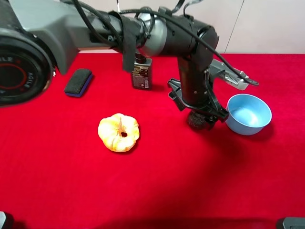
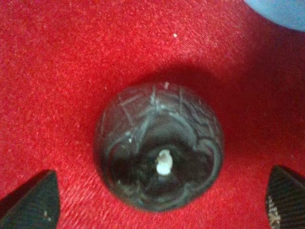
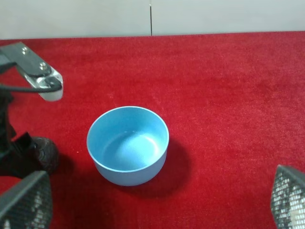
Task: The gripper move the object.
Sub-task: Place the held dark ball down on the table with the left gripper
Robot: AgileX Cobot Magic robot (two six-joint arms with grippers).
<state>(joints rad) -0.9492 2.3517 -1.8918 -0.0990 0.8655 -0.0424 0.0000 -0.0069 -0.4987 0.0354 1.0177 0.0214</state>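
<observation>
Left claw (image 2: 158, 201) spread over the object (image 2: 159, 148), which rests on the red bench (image 2: 57, 71).
The object lies straight below and between the jaws, whose tips stand apart on either side without touching it. Being round, it offers no long axis to line up with, so a plain closing should take it, I judge. Just beside it sits the empty blue bowl (image 3: 128, 174); the right claw (image 3: 156, 200), likewise spread and holding nothing, hangs farther off. Only the left wrist view shows the gaps at the jaw tips. The high view hides most of the object under the claw, yet alone shows the orange pumpkin-shaped thing (image 1: 119, 132), then the eraser block (image 1: 78, 82) and dark bottle (image 1: 141, 74) beyond.
</observation>
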